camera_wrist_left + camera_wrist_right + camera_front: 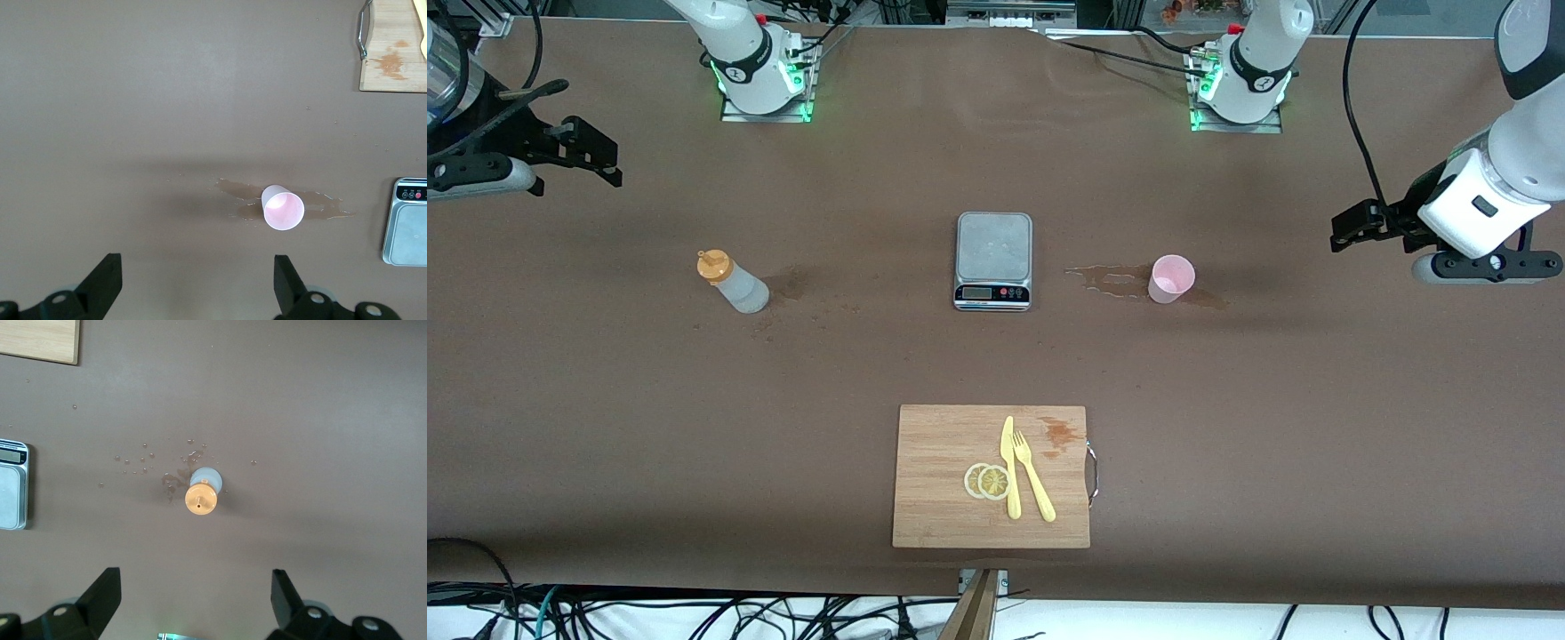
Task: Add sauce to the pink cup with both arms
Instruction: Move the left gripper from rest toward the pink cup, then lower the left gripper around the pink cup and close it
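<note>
The left claw (1352, 233) hangs with fingers (103, 283) spread wide apart, over the worktop (605, 400) at the left arm's end, close to the edge. The right claw (596, 153) hangs likewise parted, holding nothing, over the right arm's end. Both arms wait, well apart from everything.

The sauce (732, 282) stands upright, long axis vertical, orange cap (201, 500) up, toward the right arm's end, with bare worktop all round and droplets beside it. The cup (1170, 278) stands mouth up in a wet stain (240, 193), toward the left arm's end. The scale (993, 260) sits between them, well apart from both. The board (943, 480) lies nearer the camera, by the worktop's edge.
</note>
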